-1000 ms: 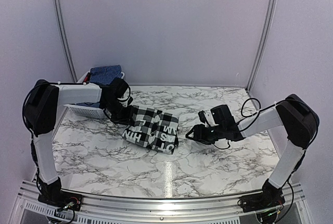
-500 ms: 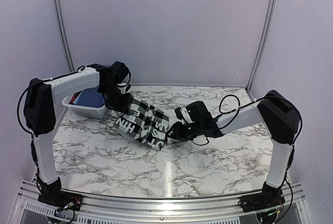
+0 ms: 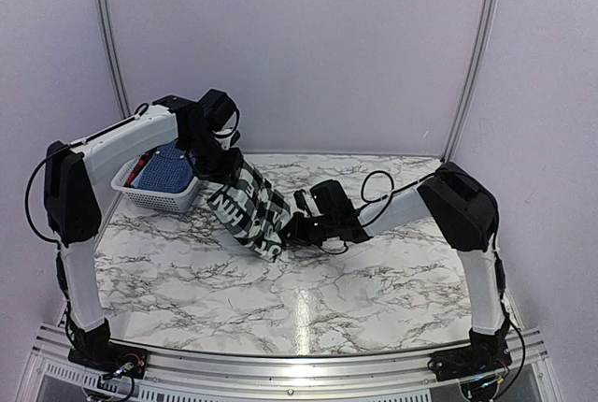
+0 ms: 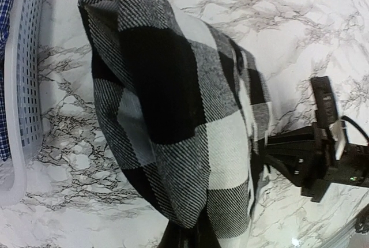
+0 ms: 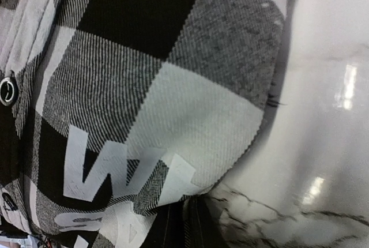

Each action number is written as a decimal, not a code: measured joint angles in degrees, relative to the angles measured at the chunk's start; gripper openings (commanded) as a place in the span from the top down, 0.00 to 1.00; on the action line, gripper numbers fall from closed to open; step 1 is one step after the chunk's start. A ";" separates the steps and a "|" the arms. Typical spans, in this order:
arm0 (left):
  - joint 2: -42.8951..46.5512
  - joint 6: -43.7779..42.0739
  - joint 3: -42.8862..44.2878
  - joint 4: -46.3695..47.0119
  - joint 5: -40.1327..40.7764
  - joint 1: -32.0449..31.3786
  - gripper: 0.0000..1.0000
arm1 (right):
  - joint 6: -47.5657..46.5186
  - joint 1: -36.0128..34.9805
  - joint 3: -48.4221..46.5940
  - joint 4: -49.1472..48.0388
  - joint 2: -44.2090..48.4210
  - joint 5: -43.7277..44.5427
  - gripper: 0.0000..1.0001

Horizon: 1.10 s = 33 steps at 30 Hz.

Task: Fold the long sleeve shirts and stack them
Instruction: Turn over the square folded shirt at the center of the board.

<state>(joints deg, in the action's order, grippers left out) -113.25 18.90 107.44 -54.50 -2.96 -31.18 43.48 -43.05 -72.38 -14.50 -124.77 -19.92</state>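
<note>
Checked shirt [image 3: 248, 210] hangs clamped in left tool [image 3: 217, 178]; right tool [image 3: 291, 231] touches its lower edge, nearly closed. Lifting evenly should keep the folds together.

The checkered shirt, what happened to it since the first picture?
The left gripper, shut on the checkered shirt all along, lifted its far end up toward the basket. The right gripper slid in from the right and closed on the lower end, so the shirt now slants between them. The basket stayed put.
</note>
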 measured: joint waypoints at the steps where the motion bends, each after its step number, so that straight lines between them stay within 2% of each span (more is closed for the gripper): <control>1: -0.02 0.20 1.05 -0.24 -0.11 -0.50 1.00 | 0.24 -0.39 -1.79 -0.15 -1.31 -0.33 0.87; 5: -1.51 1.68 8.02 -1.20 -1.33 -3.69 1.00 | 1.09 -2.51 -7.69 -0.24 -5.46 -1.29 0.85; 8: -3.72 3.02 13.73 -1.16 -2.80 -6.40 1.00 | 1.49 -4.13 -11.28 -0.35 -7.98 -2.60 0.80; 10: -5.33 4.00 16.02 -1.11 -3.61 -7.89 1.00 | 1.46 -4.50 -11.63 -0.44 -8.20 -3.41 0.74; 13: -8.63 5.38 17.90 -1.09 -4.46 -8.52 1.00 | 1.09 -4.13 -9.97 -1.55 -7.34 -4.50 0.71; 20: -15.26 8.11 18.62 0.17 -5.55 -9.07 1.00 | -1.77 0.42 7.98 -2.67 5.16 -4.85 0.66; 26: -19.82 12.57 22.10 2.93 -6.47 -13.18 1.00 | -5.25 7.15 23.41 3.74 21.22 0.26 0.62; 29: -23.37 16.09 24.06 6.69 -6.64 -16.63 0.81 | -6.78 9.99 26.75 8.44 28.85 4.79 0.56; 31: -27.04 18.32 26.40 9.20 -6.84 -19.50 0.43 | -7.74 11.32 27.50 11.26 32.76 7.63 0.49; 33: -30.53 19.47 28.65 11.43 -7.02 -21.86 0.30 | -8.66 12.79 27.80 14.10 36.37 9.97 0.42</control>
<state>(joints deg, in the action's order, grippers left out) -143.79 38.37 136.09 -43.07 -9.98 -53.04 34.83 -30.26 -44.58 -0.40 -88.40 -9.96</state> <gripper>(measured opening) 0.373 0.497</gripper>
